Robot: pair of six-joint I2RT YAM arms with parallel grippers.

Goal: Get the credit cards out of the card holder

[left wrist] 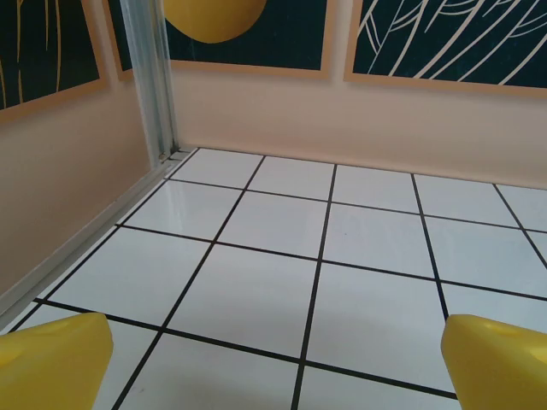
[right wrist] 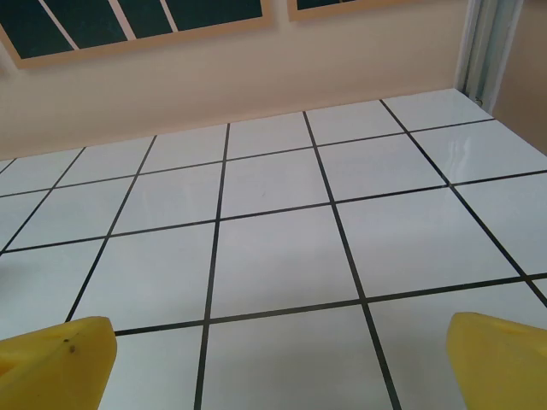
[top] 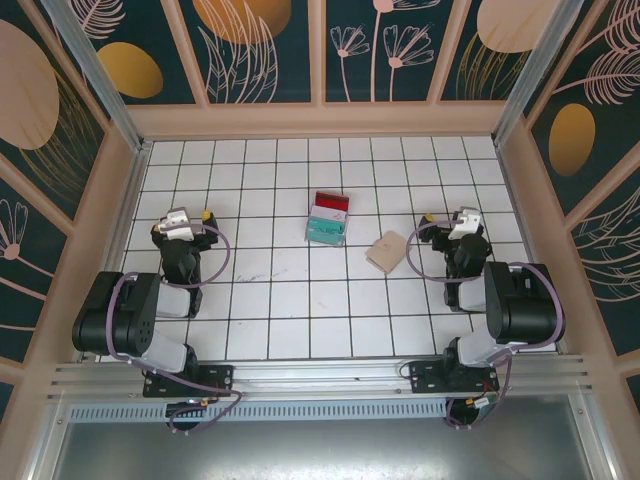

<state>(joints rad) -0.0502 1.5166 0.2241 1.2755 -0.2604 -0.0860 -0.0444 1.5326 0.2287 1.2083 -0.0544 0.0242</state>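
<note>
**Idle, nothing gripped**

Top: cards (top: 328, 220) (red, whitish, teal) bunched mid-table (top: 250, 300). Tan holder (top: 386, 251) lies near them on the right, apart, looks shut. L gripper (top: 180, 222) & R gripper (top: 462, 222) are well apart from both.
L wrist: fingers (left wrist: 51, 359) spread wide, nothing btwn.
R wrist: same.
Risk: thin flat cards could slide away on the slick tiles, and the holder may skid unless pinned.

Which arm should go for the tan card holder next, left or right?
Right. The card holder lies right of centre, close to the open right gripper. The left gripper, also open, sits on the far side of the table, beyond the credit cards.
</note>
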